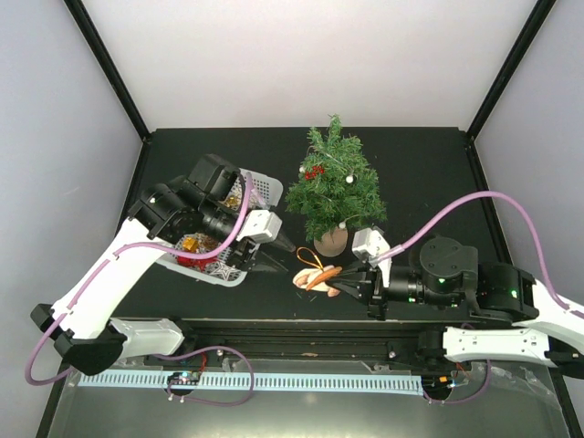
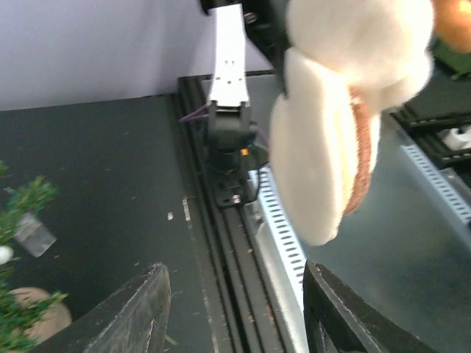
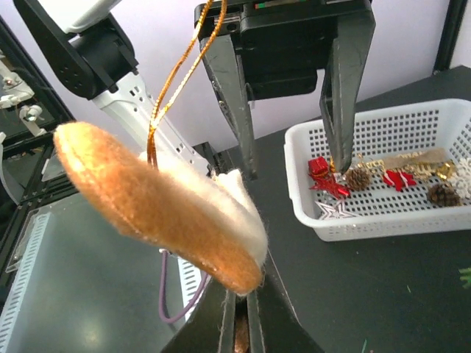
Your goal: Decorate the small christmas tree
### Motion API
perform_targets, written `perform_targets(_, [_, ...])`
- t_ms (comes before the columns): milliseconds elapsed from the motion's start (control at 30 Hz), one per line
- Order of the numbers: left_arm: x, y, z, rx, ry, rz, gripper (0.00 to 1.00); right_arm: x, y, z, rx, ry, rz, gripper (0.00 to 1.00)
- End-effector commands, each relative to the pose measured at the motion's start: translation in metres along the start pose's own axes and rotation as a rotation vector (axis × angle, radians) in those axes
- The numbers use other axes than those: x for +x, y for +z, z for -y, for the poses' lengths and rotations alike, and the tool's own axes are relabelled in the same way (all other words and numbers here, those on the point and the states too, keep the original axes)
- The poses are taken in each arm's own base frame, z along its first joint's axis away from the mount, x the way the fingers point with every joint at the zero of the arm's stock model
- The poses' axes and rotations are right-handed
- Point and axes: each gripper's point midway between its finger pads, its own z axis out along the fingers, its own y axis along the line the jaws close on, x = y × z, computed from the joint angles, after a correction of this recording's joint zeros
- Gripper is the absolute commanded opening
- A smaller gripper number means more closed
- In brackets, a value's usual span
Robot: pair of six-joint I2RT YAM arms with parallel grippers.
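Observation:
The small christmas tree (image 1: 333, 187) stands upright on its round wooden base (image 1: 330, 242) at mid table, with a few red and white baubles on it. Its branches show at the left edge of the left wrist view (image 2: 16, 213). My right gripper (image 1: 339, 285) (image 3: 241, 312) is shut on an orange-and-cream felt ornament (image 1: 315, 274) (image 3: 162, 202) with a gold loop (image 3: 184, 66), held just in front of the tree. My left gripper (image 1: 285, 248) (image 2: 235, 294) (image 3: 294, 169) is open and empty, facing the ornament (image 2: 338, 125) from the left.
A white basket (image 1: 265, 189) (image 3: 383, 220) at the left holds several small ornaments: red bows, pine cones, a silver star, gold pieces. The table's near edge carries a metal rail and slotted strip (image 2: 276, 220). Black frame posts stand at the back corners.

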Motion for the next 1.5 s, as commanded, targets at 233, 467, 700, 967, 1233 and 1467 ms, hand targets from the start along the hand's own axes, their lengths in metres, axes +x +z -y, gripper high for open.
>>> perform_targets(233, [0.003, -0.009, -0.068, -0.316, 0.013, -0.068, 0.51, 0.025, -0.022, 0.041, 0.235, 0.116, -0.060, 0.01])
perform_targets(467, [0.003, -0.069, -0.134, -0.607, -0.144, 0.005, 0.50, 0.019, -0.050, 0.069, 0.366, 0.180, 0.017, 0.01])
perform_targets(700, [0.026, -0.141, -0.181, -0.725, -0.362, 0.167, 0.50, 0.032, -0.051, 0.107, 0.530, 0.221, -0.066, 0.01])
perform_targets(967, [0.038, -0.145, -0.188, -0.727, -0.381, 0.197, 0.50, 0.025, -0.070, 0.160, 0.723, 0.267, -0.095, 0.01])
perform_targets(1233, [0.050, -0.155, -0.198, -0.737, -0.419, 0.214, 0.50, 0.028, -0.071, 0.177, 0.811, 0.245, -0.180, 0.01])
perform_targets(1467, [0.062, -0.160, -0.203, -0.734, -0.450, 0.233, 0.50, 0.022, -0.062, 0.170, 0.744, 0.236, -0.210, 0.01])
